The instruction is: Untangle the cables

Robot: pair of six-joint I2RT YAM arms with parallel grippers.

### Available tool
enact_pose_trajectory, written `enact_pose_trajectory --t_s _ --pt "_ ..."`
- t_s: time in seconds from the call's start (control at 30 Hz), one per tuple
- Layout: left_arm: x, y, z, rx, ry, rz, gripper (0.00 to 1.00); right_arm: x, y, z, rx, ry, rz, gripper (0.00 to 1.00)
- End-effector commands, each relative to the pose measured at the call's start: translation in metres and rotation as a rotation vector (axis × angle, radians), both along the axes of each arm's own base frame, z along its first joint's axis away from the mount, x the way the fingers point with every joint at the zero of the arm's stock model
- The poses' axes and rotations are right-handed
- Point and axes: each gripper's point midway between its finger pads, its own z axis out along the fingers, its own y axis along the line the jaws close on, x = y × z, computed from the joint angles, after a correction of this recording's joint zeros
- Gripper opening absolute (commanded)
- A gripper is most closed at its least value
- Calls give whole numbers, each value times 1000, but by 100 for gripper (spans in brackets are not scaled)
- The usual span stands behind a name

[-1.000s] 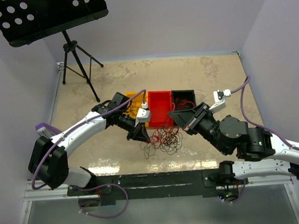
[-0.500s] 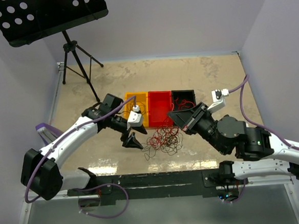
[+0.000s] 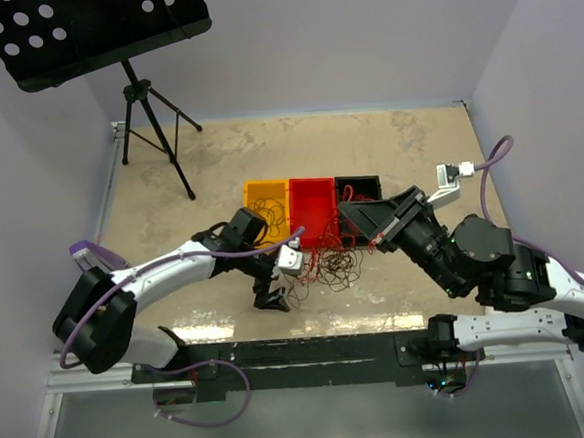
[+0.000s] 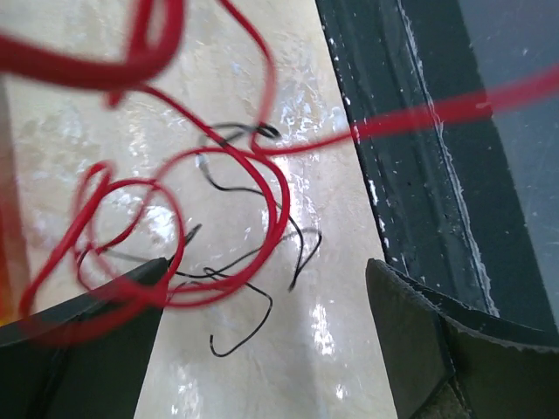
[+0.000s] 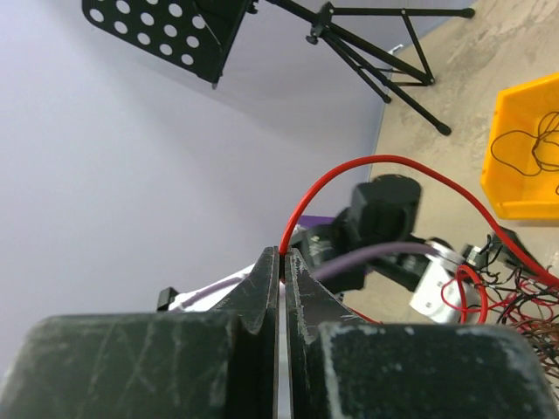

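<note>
Now, right hand (image 5: 281,260) tight on cable (image 5: 384,159)

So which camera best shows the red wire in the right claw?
The right wrist view: the red wire rises from the shut right gripper, arcing to the tangle. From above it's too thin to follow; the left wrist view shows only red loops close to the lens, over black wires on the table.
</note>
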Motion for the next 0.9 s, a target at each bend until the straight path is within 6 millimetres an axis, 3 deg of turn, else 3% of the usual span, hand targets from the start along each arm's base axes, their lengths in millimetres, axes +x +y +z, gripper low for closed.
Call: enact_pose_trajectory --t_s 0.0,0.13,0.23,0.27,0.47,0.6,0.7,0.8,0.87 --pt "19 -19 -21 24 -94 32 95 1 -19 20 79 0 -31 0" --pt "29 -16 -46 111 -98 49 52 1 -29 16 85 15 -49 0" --pt "37 -12 -52 143 -127 76 10 2 -40 21 87 15 -71 0" --pt "41 -12 -53 146 -143 95 3 3 -45 24 91 11 -80 0" --pt "49 -11 -54 162 -169 113 0 6 -59 29 67 16 -122 0" --pt "52 -4 -44 166 -205 106 1 7 -61 19 43 44 -137 0" --pt "50 -1 -28 142 -239 99 34 9 -61 3 0 67 -152 0" --pt "46 -6 -5 79 -268 76 46 11 -62 -16 -39 102 -179 0" --pt "42 -11 8 63 -267 45 48 12 -63 -27 -60 122 -198 0"
